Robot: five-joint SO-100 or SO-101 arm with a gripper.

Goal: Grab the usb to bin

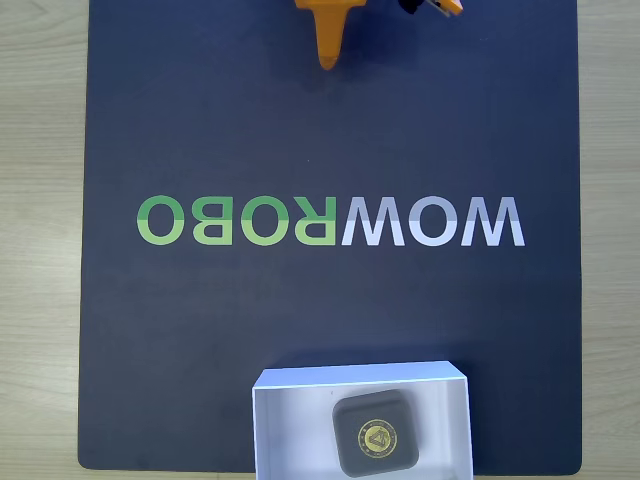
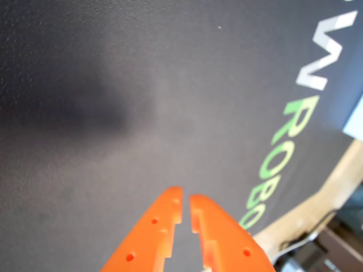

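The usb lies flat inside the bin, at the mat's near edge in the fixed view.

Well apart, the orange gripper hangs over bare dark mat, its tips nearly together and apparently holding nothing.

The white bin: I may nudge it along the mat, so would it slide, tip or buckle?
Probably it would slide rather than tip: the white bin looks shallow and sits flat on the dark mat. Its walls look thin, so a hard push might flex them. The grey case lying inside would likely ride along, perhaps shifting towards a wall.
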